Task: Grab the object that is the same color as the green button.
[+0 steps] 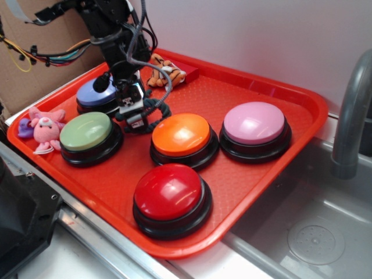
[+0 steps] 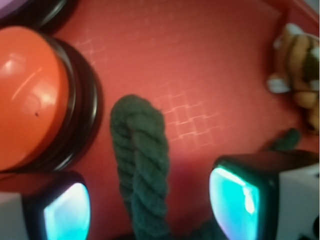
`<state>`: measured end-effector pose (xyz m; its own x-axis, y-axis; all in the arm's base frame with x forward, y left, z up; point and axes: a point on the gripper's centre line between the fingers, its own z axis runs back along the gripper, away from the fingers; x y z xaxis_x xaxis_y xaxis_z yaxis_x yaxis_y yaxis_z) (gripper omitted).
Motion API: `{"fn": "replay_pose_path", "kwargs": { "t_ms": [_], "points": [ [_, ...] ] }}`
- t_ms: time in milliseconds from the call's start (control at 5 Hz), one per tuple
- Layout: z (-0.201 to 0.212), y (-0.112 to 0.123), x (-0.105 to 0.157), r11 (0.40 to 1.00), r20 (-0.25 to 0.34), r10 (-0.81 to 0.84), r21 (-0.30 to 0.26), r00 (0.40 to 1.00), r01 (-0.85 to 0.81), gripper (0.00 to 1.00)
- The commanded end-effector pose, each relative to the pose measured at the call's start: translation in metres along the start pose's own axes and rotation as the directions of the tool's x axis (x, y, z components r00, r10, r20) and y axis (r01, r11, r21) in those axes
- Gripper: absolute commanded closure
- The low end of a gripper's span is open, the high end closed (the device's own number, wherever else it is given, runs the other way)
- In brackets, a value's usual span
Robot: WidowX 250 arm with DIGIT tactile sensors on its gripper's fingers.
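At the left of the exterior view sits the green button (image 1: 86, 131) on the red tray (image 1: 273, 168). Right of it, in the upper left of the frame, the arm points steeply downward, its gripper (image 1: 133, 114) low over the tray. The wrist view shows the fingers (image 2: 235, 197) spread wide, the dark green rope (image 2: 140, 165) lying between them, not pinched. Farther right stands the orange button (image 1: 182, 135).
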<state>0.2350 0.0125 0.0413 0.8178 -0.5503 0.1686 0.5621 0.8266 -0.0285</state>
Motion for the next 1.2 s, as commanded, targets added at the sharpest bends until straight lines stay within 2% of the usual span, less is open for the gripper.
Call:
{"fn": "replay_pose_path", "kwargs": {
  "t_ms": [0, 200, 400, 600, 800, 1000],
  "points": [
    [-0.009, 0.007, 0.007, 1.000, -0.003, 0.005, 0.019, 1.000, -0.005, 1.00],
    [-0.003, 0.005, 0.007, 0.999, -0.008, 0.042, 0.036, 0.999, -0.041, 1.00],
    [0.021, 0.000, 0.009, 0.981, -0.008, 0.190, 0.039, 0.982, -0.190, 1.00],
    [0.062, 0.008, 0.019, 0.907, -0.004, 0.420, 0.027, 0.908, -0.420, 1.00],
    [0.097, 0.012, 0.030, 0.807, 0.009, 0.584, 0.099, 0.812, -0.582, 1.00],
    [0.134, 0.015, 0.039, 0.671, 0.045, 0.725, 0.181, 0.687, -0.719, 1.00]
  ]
}}
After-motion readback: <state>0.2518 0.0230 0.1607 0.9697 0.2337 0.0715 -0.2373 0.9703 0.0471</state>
